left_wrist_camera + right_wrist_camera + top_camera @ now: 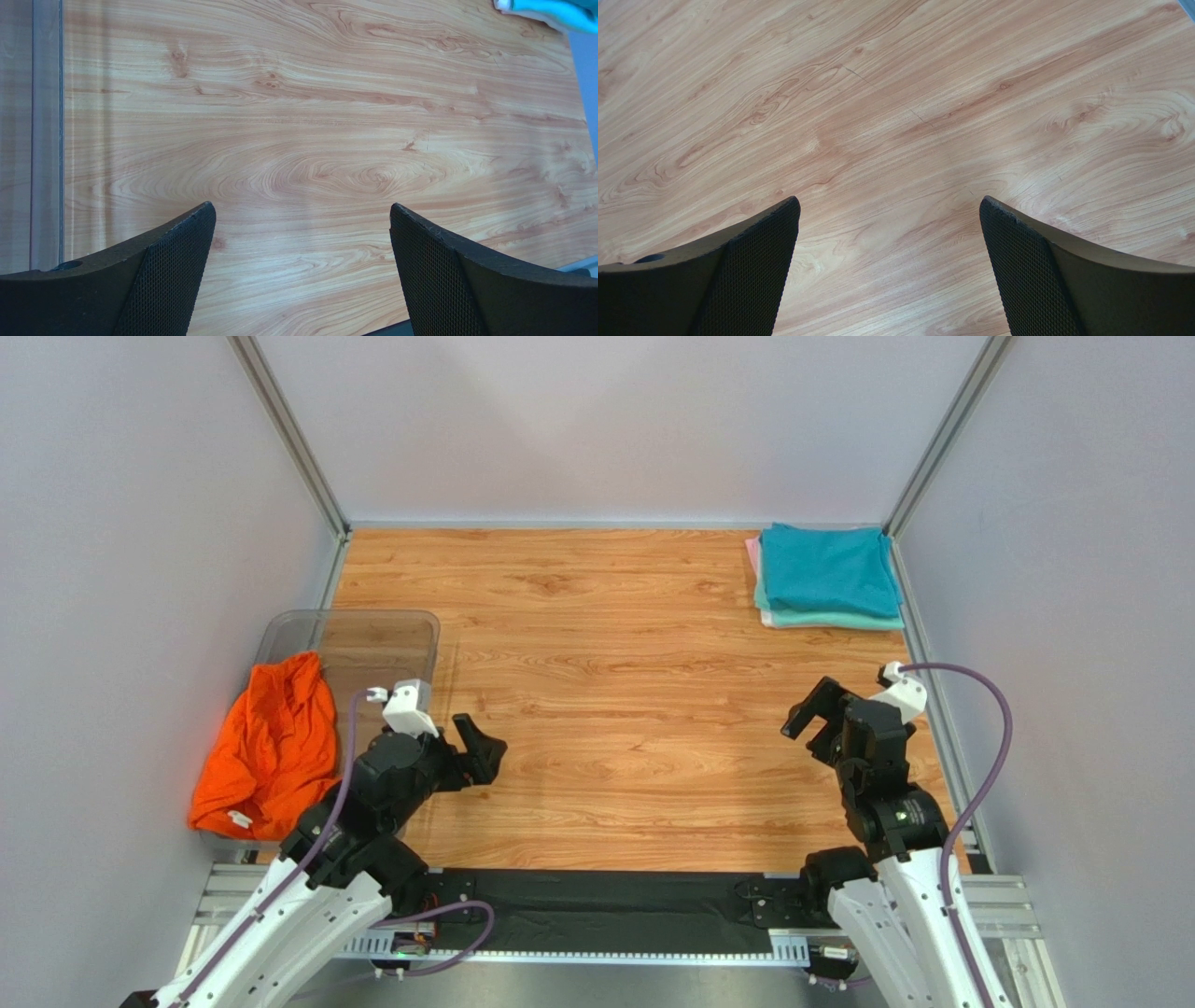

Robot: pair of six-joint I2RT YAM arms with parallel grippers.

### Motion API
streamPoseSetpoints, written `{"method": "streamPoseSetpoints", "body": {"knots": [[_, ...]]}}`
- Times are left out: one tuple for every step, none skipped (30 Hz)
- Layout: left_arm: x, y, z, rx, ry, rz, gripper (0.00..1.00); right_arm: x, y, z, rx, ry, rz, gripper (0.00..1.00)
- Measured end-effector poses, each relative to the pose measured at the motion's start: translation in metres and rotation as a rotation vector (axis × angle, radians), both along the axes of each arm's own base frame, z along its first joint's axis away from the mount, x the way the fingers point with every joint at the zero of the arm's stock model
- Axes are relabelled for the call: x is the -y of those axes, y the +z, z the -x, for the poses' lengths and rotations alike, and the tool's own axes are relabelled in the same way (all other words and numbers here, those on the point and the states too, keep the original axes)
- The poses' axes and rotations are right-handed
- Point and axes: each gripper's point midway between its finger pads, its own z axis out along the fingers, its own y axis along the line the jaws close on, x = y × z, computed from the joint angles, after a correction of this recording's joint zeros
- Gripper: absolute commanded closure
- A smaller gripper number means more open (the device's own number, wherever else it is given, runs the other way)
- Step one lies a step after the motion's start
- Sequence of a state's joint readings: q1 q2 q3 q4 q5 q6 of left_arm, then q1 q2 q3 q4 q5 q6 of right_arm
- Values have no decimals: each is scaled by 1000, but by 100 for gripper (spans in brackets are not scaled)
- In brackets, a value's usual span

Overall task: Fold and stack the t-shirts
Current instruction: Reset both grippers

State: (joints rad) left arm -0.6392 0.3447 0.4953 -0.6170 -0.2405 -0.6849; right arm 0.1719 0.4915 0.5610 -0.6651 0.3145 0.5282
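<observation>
A folded stack lies at the table's far right corner: the teal-blue t-shirt (831, 569) on top, a mint green t-shirt (828, 620) under it, and a pale pink edge (755, 560) at the left side. A corner of the stack shows in the left wrist view (554, 10). The bright orange t-shirt (271, 745) lies crumpled in the clear plastic tub (368, 637) at the left. My left gripper (473, 748) is open and empty over bare wood, right of the tub. My right gripper (814, 711) is open and empty, near the right edge, in front of the stack.
The wooden table (617, 686) is walled by grey panels on three sides. A black strip and metal rail (603, 910) run along the near edge between the arm bases. The tub's edge shows at the left of the left wrist view (45, 140).
</observation>
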Motion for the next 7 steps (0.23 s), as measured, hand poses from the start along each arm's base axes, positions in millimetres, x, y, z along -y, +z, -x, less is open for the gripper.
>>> {"method": "streamPoseSetpoints", "body": {"knots": [[0, 0, 0, 1, 0, 1, 0, 0, 1, 1, 7, -2, -4, 0], [0, 1, 0, 2, 0, 2, 0, 0, 3, 1, 15, -4, -7, 0], [0, 1, 0, 3, 0, 2, 0, 0, 3, 2, 20, -5, -9, 0], [0, 1, 0, 3, 0, 2, 0, 0, 4, 3, 25, -6, -12, 0], [0, 1, 0, 3, 0, 2, 0, 0, 4, 4, 28, -6, -13, 0], [0, 1, 0, 3, 0, 2, 0, 0, 5, 4, 33, -6, -14, 0], [0, 1, 0, 3, 0, 3, 0, 0, 6, 4, 36, -5, -15, 0]]}}
